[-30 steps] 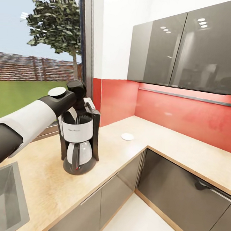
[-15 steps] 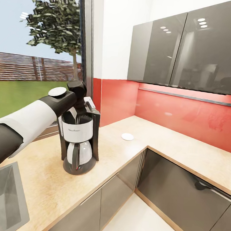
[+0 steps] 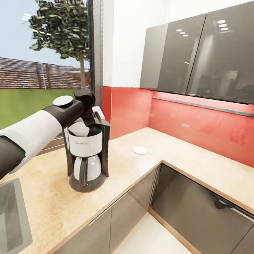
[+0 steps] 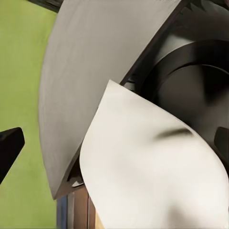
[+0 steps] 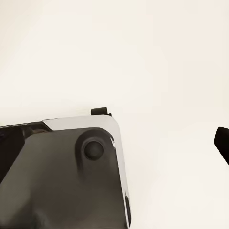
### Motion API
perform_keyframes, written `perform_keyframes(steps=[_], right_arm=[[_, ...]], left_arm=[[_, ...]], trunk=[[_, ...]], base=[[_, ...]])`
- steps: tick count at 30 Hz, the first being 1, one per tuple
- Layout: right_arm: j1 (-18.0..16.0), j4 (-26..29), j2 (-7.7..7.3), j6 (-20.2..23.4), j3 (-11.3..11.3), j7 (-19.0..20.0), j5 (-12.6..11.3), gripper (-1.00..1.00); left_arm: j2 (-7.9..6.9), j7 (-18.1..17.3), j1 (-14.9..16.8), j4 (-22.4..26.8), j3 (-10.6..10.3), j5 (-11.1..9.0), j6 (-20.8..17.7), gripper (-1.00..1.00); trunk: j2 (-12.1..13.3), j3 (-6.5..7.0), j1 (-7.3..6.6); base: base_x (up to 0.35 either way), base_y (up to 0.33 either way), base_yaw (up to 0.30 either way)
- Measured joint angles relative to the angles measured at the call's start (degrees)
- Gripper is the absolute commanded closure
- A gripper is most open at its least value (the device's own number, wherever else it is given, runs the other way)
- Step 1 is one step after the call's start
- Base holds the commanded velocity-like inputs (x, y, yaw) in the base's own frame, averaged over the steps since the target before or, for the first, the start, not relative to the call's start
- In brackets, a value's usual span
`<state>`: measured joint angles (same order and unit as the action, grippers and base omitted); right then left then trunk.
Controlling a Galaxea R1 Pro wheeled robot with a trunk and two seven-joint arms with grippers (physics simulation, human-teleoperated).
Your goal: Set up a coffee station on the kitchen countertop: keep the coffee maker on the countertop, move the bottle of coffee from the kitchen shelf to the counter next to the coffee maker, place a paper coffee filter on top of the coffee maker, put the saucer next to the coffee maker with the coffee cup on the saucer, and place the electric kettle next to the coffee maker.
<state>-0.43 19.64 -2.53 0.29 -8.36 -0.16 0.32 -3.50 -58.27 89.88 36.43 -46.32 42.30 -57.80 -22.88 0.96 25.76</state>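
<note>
Your left gripper (image 3: 88, 120) hangs just above the coffee maker (image 3: 87, 154), which stands on the kitchen countertop (image 3: 138, 170) by the window. The paper coffee filter (image 3: 80, 128), a thin white curved sheet, lies in the maker's open top. Fingers spread, gripping nothing. The saucer (image 3: 140, 150) sits farther right. Right gripper: fingertip (image 5: 222, 143) visible, state undeterminable.

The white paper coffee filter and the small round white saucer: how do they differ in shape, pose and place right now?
The white paper coffee filter is a curved sheet standing up in the open top of the black drip coffee maker; the small round white saucer is a flat disc. The filter sits under the left gripper; the saucer lies alone on the beige speckled countertop, apart from the machine. Both are plain white.
</note>
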Motion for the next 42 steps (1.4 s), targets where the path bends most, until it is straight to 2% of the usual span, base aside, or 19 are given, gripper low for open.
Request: perform_keyframes(steps=[17,19,22,25,27,32,42], right_arm=[[0.0,0.0,-0.02,0.0,0.0,0.0,0.0,-1.00],[0.0,0.0,-0.02,0.0,0.0,0.0,0.0,-1.00],[0.0,0.0,0.01,0.0,0.0,0.0,0.0,-1.00],[0.0,-0.1,0.00,0.0,0.0,0.0,0.0,-1.00],[0.0,-0.1,-0.02,0.0,0.0,0.0,0.0,-1.00],[0.0,-0.1,0.02,0.0,0.0,0.0,0.0,-1.00],[0.0,-0.1,0.02,0.0,0.0,0.0,0.0,-1.00]], left_arm=[[-0.07,0.1,0.0,0.5,0.3,0.1,0.0,-1.00],[0.03,0.1,0.1,0.6,1.3,0.1,0.0,-1.00],[0.33,0.2,0.6,0.7,5.8,0.2,0.0,-1.00],[0.41,0.2,1.5,0.8,9.3,0.3,0.1,-1.00],[0.39,0.2,2.0,0.8,10.3,0.3,0.1,-1.00],[0.08,0.2,3.1,0.9,11.4,0.4,0.0,-1.00],[0.20,0.2,3.6,0.9,11.7,0.3,0.0,-1.00]], trunk=[[0.0,0.00,0.00],[0.0,0.00,0.00],[0.0,0.00,0.00],[0.0,0.00,0.00],[0.0,0.00,0.00],[0.0,0.00,0.00],[0.0,0.00,0.00]], base=[[0.000,0.000,0.000],[0.000,0.000,0.000],[0.000,0.000,0.000],[0.000,0.000,0.000],[0.000,0.000,0.000],[0.000,0.000,0.000],[0.000,0.000,0.000]])
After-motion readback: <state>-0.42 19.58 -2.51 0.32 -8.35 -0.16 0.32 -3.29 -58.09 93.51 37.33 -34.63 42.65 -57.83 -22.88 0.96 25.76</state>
